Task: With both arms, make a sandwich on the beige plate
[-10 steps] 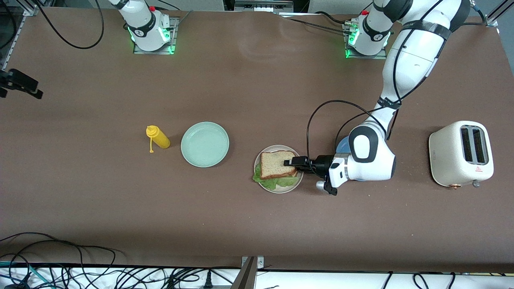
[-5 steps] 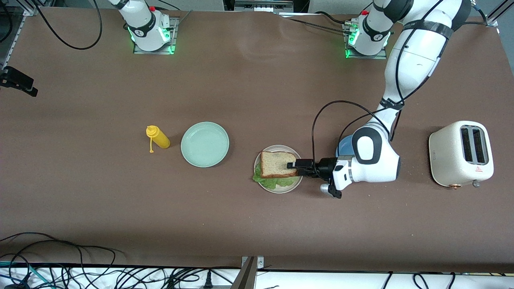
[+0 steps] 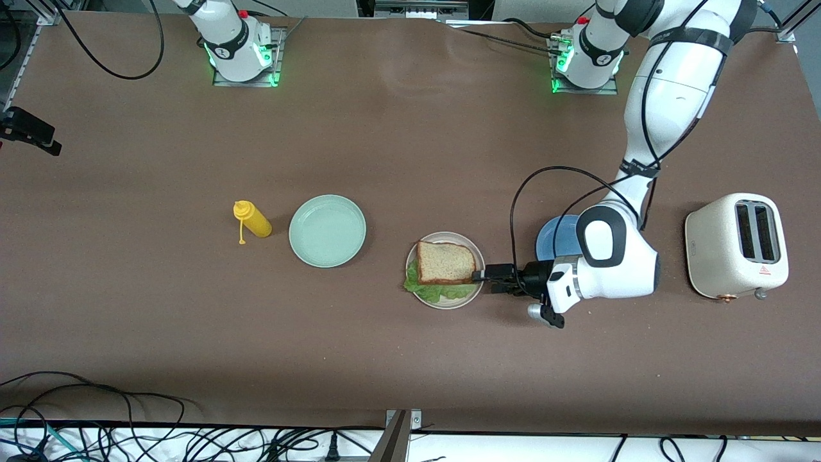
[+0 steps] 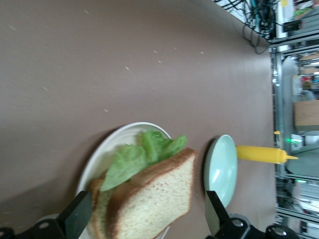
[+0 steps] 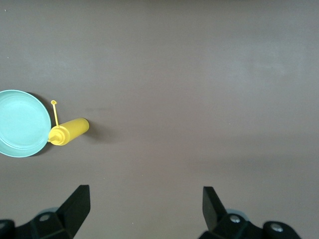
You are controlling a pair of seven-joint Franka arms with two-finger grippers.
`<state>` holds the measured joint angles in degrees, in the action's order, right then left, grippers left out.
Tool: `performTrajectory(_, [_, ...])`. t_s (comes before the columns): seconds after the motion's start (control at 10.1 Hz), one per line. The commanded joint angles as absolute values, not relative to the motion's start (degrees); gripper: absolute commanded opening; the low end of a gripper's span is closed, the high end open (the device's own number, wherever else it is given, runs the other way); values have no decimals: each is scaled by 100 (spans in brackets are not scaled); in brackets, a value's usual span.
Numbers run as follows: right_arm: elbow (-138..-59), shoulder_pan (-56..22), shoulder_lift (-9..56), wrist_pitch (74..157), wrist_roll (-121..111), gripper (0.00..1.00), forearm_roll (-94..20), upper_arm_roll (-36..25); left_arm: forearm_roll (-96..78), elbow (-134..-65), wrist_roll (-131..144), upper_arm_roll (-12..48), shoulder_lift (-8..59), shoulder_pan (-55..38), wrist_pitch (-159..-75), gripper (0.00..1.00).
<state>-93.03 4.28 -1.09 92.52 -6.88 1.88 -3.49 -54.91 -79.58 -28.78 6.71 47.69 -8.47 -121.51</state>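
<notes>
Front view, sandwich: the sandwich lies assembled on the beige plate, lettuce spilling over the plate's nearer edge; a green plate and a yellow bottle sit toward the right arm's end of the worktop.
Front view, left gripper: the left gripper is low at the plate's rim on the left arm's side, fingers spread and holding nothing, tips just beside the top slice.
Front view, right arm: its base shows; it waits, its gripper's fingers just in view at the far left edge.
Front view, other things: a blue plate is partly hidden under the left arm; a toaster stands toward the left arm's end.
Left wrist view: the fingers stand wide on either side of the sandwich's corner, not pinching it.
Right wrist view: the right gripper hangs open and empty over bare worktop, green plate and bottle well apart from it.
Risk: a fingertip could catch the crust as the arm pulls away and slide the top slice off the lettuce, since the tips sit so close.
Writing: a small red mark on the toaster's nearer end, too small to read; no brand legible.
</notes>
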Motion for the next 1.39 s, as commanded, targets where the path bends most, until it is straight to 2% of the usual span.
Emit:
performTrajectory(0.0, [-9185,404,-70,9246,-668,100,9,-343,-4086,-7831,-1798,589,4510,-888,-12138,100])
performTrajectory(0.4, [-9185,413,-62,9290,-668,100,17,-360,-2227,-7875,-1362,423,4079,-598,-11691,100])
performTrajectory(0.69, [-9193,404,-70,9325,-703,100,0,-352,-1164,-7866,-1371,28,3702,-545,-10858,100])
performTrajectory(1.29, [-9167,413,-70,9290,-720,100,9,-352,-237,-7831,-1362,-500,2893,-519,-9600,100])
